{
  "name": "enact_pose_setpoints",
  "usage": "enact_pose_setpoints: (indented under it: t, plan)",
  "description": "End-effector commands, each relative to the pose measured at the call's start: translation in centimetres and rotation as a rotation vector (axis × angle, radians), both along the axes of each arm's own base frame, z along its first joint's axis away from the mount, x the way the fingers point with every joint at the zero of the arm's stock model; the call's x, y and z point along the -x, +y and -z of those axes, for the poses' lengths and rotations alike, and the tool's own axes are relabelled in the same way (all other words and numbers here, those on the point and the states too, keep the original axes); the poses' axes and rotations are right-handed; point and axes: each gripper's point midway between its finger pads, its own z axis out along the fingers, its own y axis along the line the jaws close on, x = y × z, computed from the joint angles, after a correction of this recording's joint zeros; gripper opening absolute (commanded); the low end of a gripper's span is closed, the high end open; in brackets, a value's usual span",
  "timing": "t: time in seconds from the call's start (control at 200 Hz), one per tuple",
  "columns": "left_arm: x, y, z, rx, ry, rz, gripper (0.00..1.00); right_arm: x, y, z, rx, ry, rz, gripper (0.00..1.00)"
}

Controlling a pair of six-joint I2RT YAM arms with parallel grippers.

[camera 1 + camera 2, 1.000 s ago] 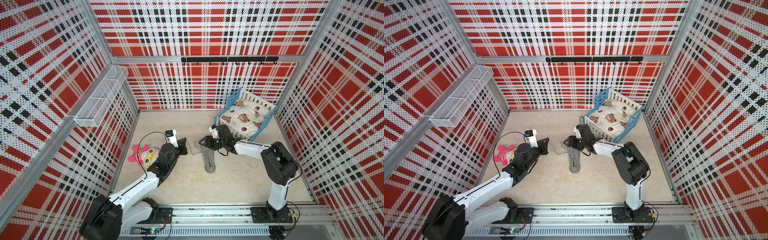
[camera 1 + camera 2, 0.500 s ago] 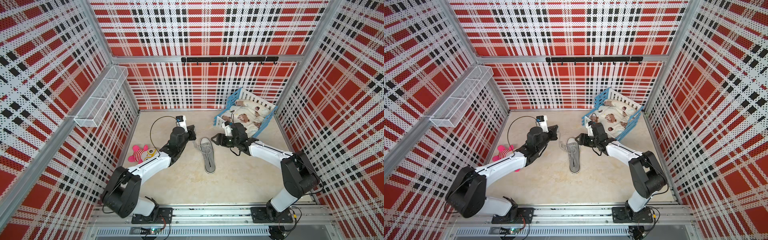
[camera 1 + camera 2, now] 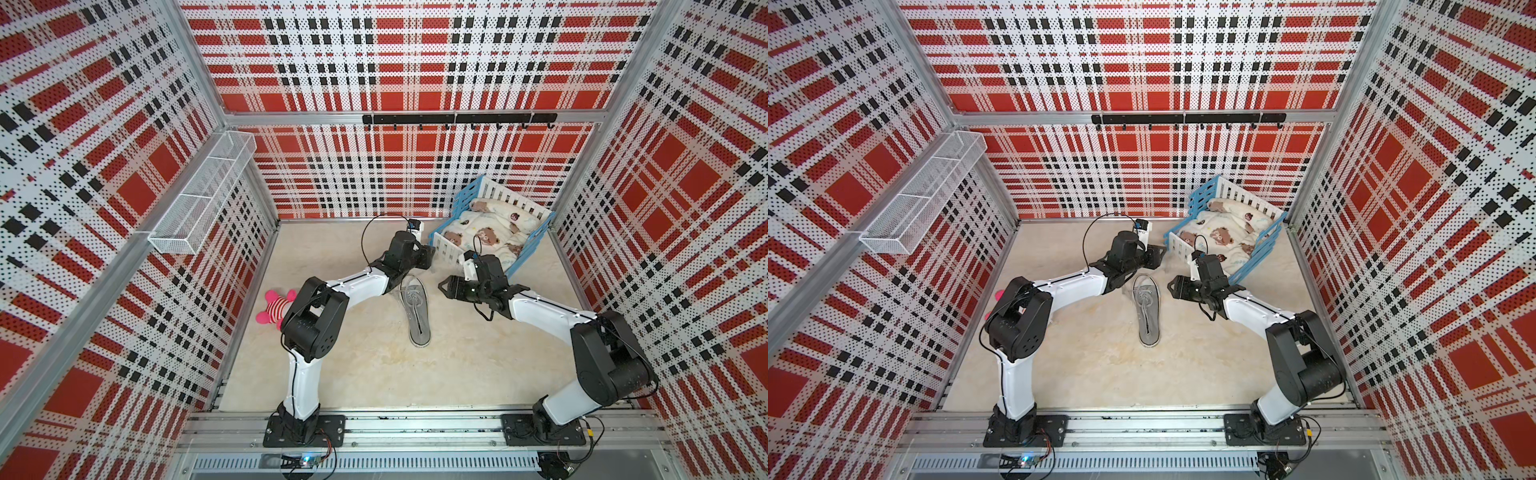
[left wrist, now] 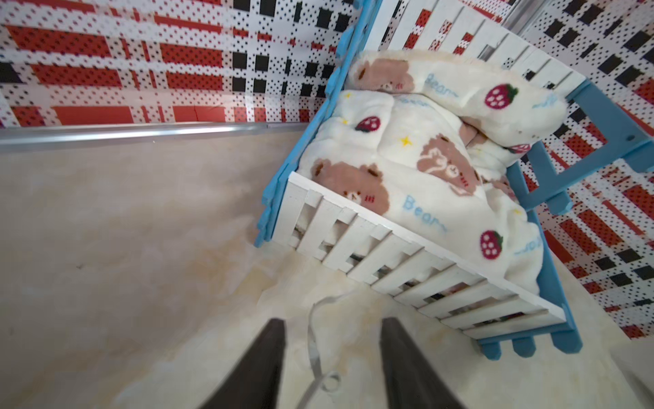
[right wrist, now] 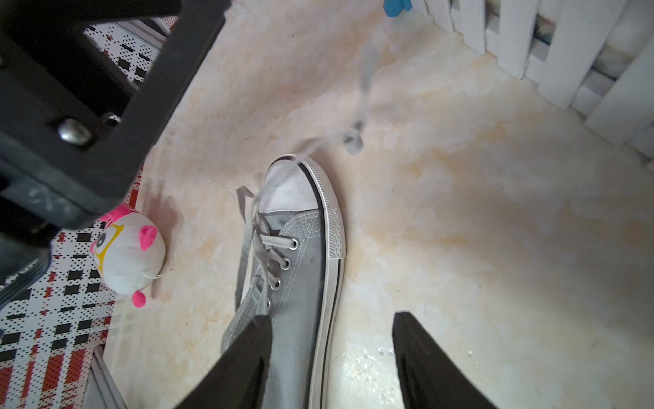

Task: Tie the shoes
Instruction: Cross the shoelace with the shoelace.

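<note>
Both top views are bright and evenly lit from above; the floor (image 3: pixel 374 374) has only soft, pale shadows under the arms. The wide lens bends the walls (image 3: pixel 83 166) outward near the edges. In the left wrist view the toy bed (image 4: pixel 389 255) is sharp, but the left gripper (image 4: pixel 332 320), close to the lens, has soft dark fingers (image 4: pixel 262 364). In the right wrist view the lace (image 5: pixel 364 78) is smeared by blur, the shoe (image 5: pixel 300 265) is sharp, and a small white glare lies on the floor beside its sole. The plush toy (image 5: pixel 131 255) throws a faint shadow.
</note>
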Motion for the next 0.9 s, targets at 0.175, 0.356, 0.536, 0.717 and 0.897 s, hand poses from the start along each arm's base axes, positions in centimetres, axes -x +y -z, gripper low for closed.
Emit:
enact_pose_setpoints:
  t: [0.175,0.356,0.536,0.717,0.897]
  plan:
    - [1.4,1.1,-1.5,0.013,0.004,0.102,0.93,0.8,0.9,-0.5,0.05,-0.089,-0.105,0.61]
    - [5.5,5.4,-1.6,0.089,0.007,0.115,0.89,1.2,3.5,-1.2,0.07,-0.127,-0.217,0.6]
    - [7.4,8.4,0.6,0.087,0.048,0.099,0.83,0.5,6.2,-0.5,0.041,-0.114,-0.331,0.54]
    - [8.1,8.9,3.2,0.006,0.095,0.1,0.81,-0.3,7.9,2.2,0.123,-0.04,-0.421,0.51]
    - [9.4,9.5,5.5,-0.044,0.131,0.121,0.77,0.0,9.2,4.0,0.116,0.0,-0.486,0.47]
